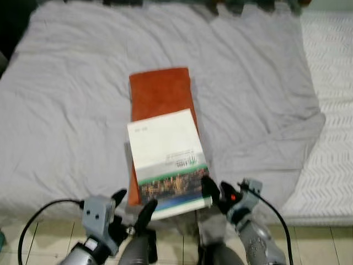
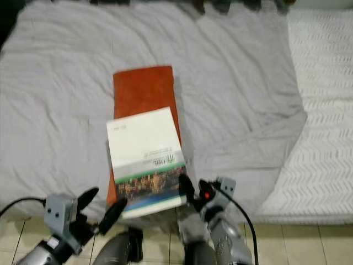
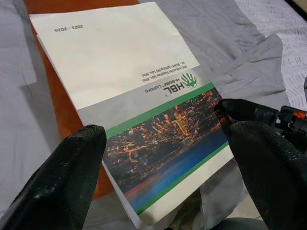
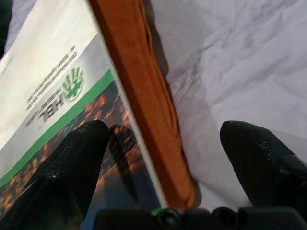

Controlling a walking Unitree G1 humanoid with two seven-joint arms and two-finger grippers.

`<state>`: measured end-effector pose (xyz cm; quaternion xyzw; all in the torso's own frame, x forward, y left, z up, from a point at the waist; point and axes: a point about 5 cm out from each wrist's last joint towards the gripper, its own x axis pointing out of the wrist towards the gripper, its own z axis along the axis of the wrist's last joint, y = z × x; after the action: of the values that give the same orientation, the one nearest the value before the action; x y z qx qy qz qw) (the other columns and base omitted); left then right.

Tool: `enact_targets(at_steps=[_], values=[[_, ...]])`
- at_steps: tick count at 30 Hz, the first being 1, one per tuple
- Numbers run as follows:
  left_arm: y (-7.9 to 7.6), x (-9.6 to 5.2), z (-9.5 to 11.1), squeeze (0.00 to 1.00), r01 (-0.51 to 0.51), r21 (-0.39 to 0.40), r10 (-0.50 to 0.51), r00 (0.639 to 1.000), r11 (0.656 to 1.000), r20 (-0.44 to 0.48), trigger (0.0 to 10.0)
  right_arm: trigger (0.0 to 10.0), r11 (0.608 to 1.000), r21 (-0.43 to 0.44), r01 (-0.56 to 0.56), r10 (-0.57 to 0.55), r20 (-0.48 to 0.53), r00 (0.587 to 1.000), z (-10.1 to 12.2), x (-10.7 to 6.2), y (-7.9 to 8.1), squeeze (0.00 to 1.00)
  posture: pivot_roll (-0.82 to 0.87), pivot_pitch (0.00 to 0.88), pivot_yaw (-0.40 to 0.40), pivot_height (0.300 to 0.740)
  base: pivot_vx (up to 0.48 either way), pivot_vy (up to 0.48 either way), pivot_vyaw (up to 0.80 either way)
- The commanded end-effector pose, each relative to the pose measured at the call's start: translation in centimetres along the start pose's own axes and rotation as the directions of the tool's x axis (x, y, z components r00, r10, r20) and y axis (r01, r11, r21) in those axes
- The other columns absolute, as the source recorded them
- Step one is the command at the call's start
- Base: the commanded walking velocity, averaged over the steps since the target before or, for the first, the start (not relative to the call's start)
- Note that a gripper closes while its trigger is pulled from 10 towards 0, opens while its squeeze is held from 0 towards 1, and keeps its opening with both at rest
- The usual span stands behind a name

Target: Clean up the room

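A booklet [image 1: 165,154] with a white top and a city-lights photo lies on a folded orange cloth [image 1: 160,91] on the bed's grey sheet [image 1: 66,110]. Its near end hangs slightly over the bed's front edge. My left gripper [image 1: 134,201] is open at the booklet's near left corner, and in the left wrist view its fingers [image 3: 72,177] frame the photo cover [image 3: 158,143]. My right gripper [image 1: 218,190] is open at the near right corner. One of its fingers [image 4: 81,158] is over the cover and the other is over the sheet, with the orange cloth's edge [image 4: 153,110] between them.
A white textured mattress cover [image 1: 331,110] lies to the right of the grey sheet. Pale floor tiles [image 1: 309,243] run below the bed's front edge. Dark items [image 1: 231,6] line the far edge of the bed.
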<state>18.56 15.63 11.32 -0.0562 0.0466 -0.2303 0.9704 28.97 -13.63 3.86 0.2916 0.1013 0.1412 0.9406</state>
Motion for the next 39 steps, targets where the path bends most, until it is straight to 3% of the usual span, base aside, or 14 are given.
enact_targets(at_steps=[1,9,20,29,30,32,33,39], values=[[0.0,-0.3,-0.5,0.0,-0.011,-0.001,0.011,0.999,1.0,-0.034,10.0,10.0,1.0,0.029,-0.01,0.01,-0.017,1.0,-0.5,-0.5,0.1,0.0,0.16,0.44,-0.009,0.74,0.0,0.0,0.0],[0.1,0.1,-0.5,0.0,-0.01,0.007,0.01,1.0,1.0,-0.027,10.0,10.0,0.99,0.117,-0.084,0.083,0.009,0.997,0.5,0.1,1.7,0.0,0.17,0.432,-0.009,0.74,0.0,0.0,0.0],[0.2,0.4,-0.5,0.0,-0.013,0.015,0.014,1.0,1.0,-0.026,10.0,10.0,0.98,0.146,-0.137,0.153,-0.109,0.982,-1.6,0.7,2.9,0.0,0.18,0.429,-0.008,0.74,0.0,0.0,0.0],[0.3,0.4,-0.5,0.0,-0.022,0.025,0.023,0.999,0.999,-0.023,10.0,10.0,0.973,0.153,-0.174,0.192,-0.112,0.975,-1.5,1.7,3.9,0.0,0.19,0.416,-0.009,0.74,0.0,0.0,0.0],[0.3,0.5,-0.4,0.0,-0.023,0.028,0.023,1.0,0.999,-0.02,10.0,7.5,0.972,0.155,-0.176,0.195,-0.117,0.974,-1.7,2.0,4.0,0.0,0.2,0.408,-0.01,0.74,0.0,0.0,0.0],[0.3,0.5,-0.4,0.0,-0.023,0.029,0.023,1.0,0.999,-0.02,10.0,7.5,0.972,0.155,-0.176,0.195,-0.119,0.974,-1.7,2.0,4.0,0.0,0.2,0.408,-0.01,0.74,0.0,0.0,0.0],[0.5,0.6,-0.4,0.0,-0.024,0.033,0.025,1.0,0.999,-0.017,10.0,0.0,0.972,0.155,-0.176,0.196,-0.126,0.972,-1.9,2.1,4.0,0.0,0.2,0.405,-0.01,0.74,0.0,0.0,0.0],[0.8,0.6,-0.3,0.0,-0.031,0.045,0.031,0.999,0.999,-0.013,10.0,0.0,0.971,0.179,-0.161,0.186,-0.136,0.973,-2.3,1.9,3.8,0.0,0.2,0.389,-0.012,0.74,0.0,0.0,0.0]])
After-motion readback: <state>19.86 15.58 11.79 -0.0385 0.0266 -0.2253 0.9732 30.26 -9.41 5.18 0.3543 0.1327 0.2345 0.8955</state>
